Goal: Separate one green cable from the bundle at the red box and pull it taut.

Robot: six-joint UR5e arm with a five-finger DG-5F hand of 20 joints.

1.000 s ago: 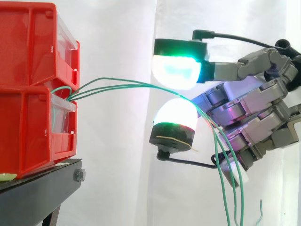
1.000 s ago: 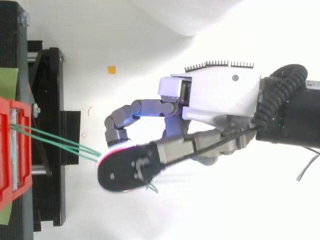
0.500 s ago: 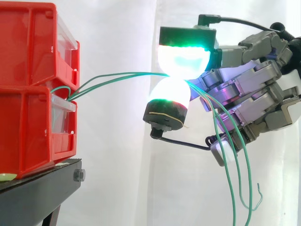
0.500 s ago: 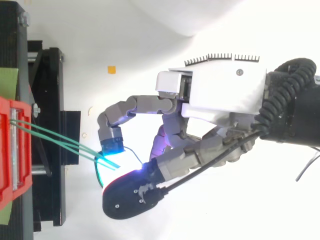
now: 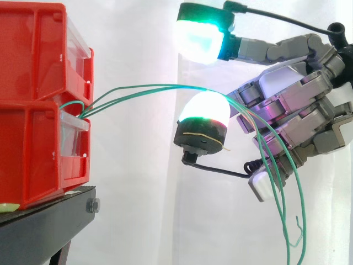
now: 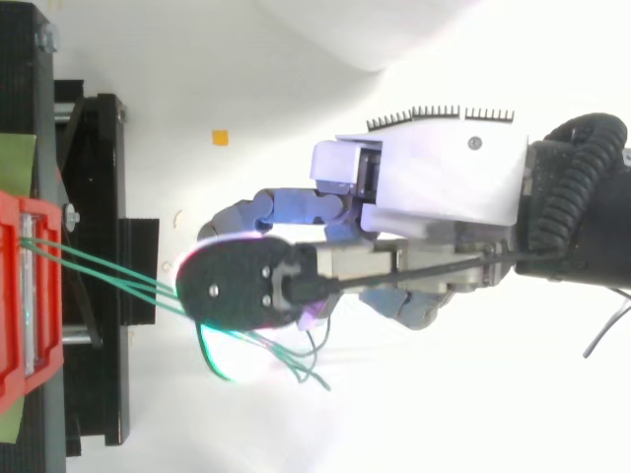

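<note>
Two red bins (image 5: 38, 105) stacked on one black stand (image 5: 44, 221). Three green cables (image 5: 143, 88) leave the lower bin and drape over the hand's (image 5: 298, 116) lower pad (image 5: 204, 107). The upper pad (image 5: 201, 38) is raised well clear, so the hand is spread and pinches nothing.

In the side view, two bins (image 5: 38, 55) sit stacked at 9 o'clock on a stand (image 5: 49, 221) at 7 o'clock. Cables (image 5: 143, 88) run from the lower bin (image 5: 33, 154) toward 3 o'clock, drape over the hand's (image 5: 298, 110) lower fingertip pad (image 5: 204, 107), then hang toward 5 o'clock. The upper pad (image 5: 201, 36) sits apart from them at 12 o'clock.
</note>
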